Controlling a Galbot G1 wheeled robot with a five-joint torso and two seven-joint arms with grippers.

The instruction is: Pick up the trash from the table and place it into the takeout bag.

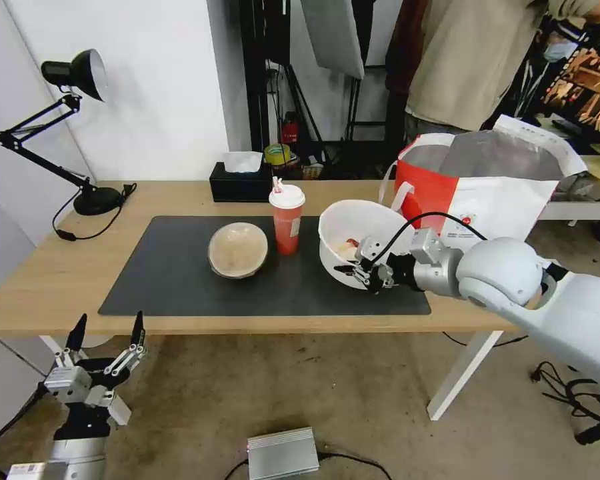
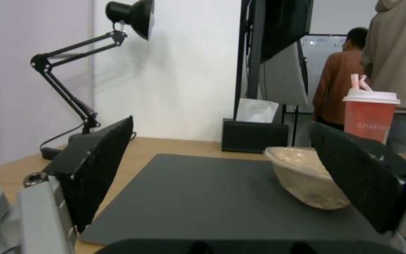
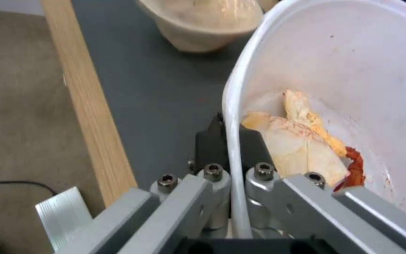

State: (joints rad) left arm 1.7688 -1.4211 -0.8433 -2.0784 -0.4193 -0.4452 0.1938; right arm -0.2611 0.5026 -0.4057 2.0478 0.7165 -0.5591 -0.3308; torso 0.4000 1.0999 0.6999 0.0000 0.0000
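The large white bowl (image 1: 353, 230) with red-and-pale scraps (image 3: 301, 141) is held tilted above the dark mat (image 1: 180, 280). My right gripper (image 1: 350, 270) is shut on the bowl's near rim (image 3: 233, 148), one finger inside and one outside. The red cup (image 1: 287, 217) with white lid and straw stands mid-mat, and the cup (image 2: 370, 114) also shows in the left wrist view. Left of it lies the tan clear-lidded container (image 1: 238, 250), tilted (image 2: 306, 180). The white and red takeout bag (image 1: 480, 183) stands open at the table's right end. My left gripper (image 1: 107, 340) hangs open in front of the table's front edge (image 1: 40, 328).
A black tissue box (image 1: 241, 181) sits at the table's back edge, a black desk lamp (image 1: 80, 73) at the back left. A silver box (image 1: 283, 453) lies on the floor. A person in a beige top stands behind the bag.
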